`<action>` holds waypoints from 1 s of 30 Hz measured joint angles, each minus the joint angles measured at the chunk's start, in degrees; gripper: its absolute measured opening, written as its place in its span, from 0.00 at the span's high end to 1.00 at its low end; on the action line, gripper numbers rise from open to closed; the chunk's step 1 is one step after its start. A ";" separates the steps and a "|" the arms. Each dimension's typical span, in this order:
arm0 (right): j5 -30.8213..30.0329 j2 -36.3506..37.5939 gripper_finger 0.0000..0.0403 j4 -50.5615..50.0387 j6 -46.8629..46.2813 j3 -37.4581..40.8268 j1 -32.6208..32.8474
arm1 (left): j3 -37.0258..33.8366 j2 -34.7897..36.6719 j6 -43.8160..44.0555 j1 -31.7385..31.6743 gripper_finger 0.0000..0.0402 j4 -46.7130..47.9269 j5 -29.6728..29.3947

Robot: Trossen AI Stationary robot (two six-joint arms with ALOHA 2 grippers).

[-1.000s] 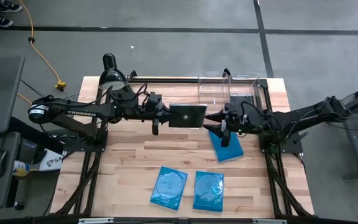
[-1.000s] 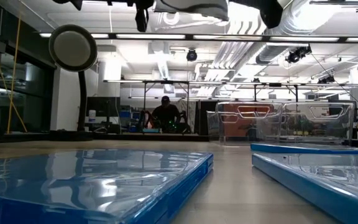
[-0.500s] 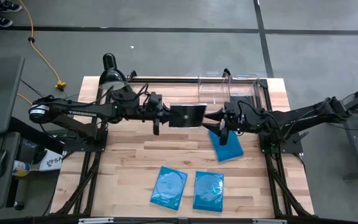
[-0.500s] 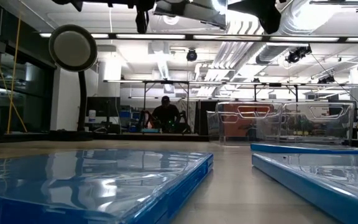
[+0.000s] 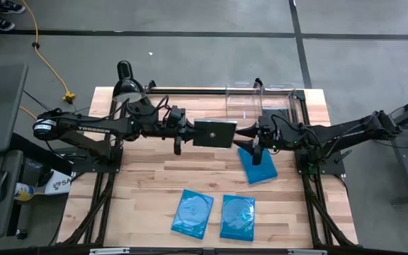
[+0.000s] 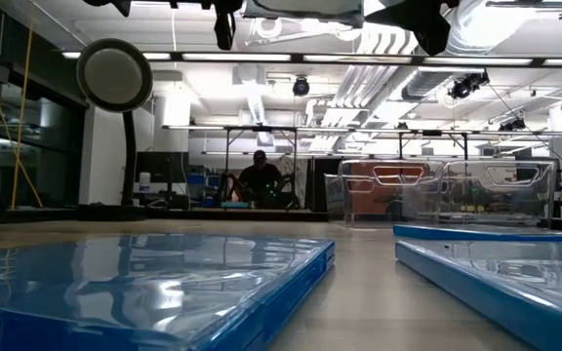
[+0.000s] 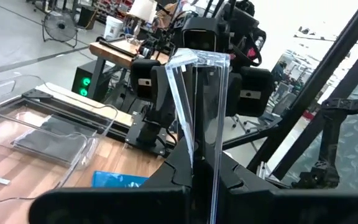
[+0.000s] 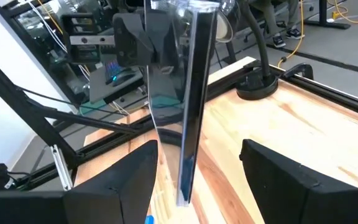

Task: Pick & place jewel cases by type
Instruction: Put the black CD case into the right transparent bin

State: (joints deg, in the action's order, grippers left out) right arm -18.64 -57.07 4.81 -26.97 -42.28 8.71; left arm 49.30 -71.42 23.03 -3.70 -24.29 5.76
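Black jewel case held in mid-air between both arms.

Left gripper pinches the black jewel case at one edge above the table; right gripper stands spread around the opposite edge. Three blue jewel cases lie below: one under the right gripper, two near the front edge.

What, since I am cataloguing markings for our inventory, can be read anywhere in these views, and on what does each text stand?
"SA": the start of a cut-off word on a white sign below the table's left side.
Pale lettering on the left arm's dark link: too small to read.
Bright blue rectangular plastic jewel cases: disc artwork only, no legible text.
Glossy black square plastic jewel case: no text visible.
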 joint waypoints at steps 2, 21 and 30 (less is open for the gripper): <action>-0.06 -0.41 0.44 0.27 -0.23 0.00 -0.09 | 0.00 0.00 0.00 0.00 0.99 -0.09 0.00; 2.71 -10.18 0.55 9.96 -1.68 0.00 -1.16 | -0.02 0.11 -0.04 -0.02 0.99 -1.73 -0.26; 4.33 -9.97 0.80 10.15 -1.25 -0.01 -1.25 | -0.02 0.11 -0.04 -0.04 0.99 -1.67 -0.26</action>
State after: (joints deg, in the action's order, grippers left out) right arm -14.30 -67.05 14.96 -28.21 -42.29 7.46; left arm 49.28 -71.31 22.98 -3.75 -25.96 5.50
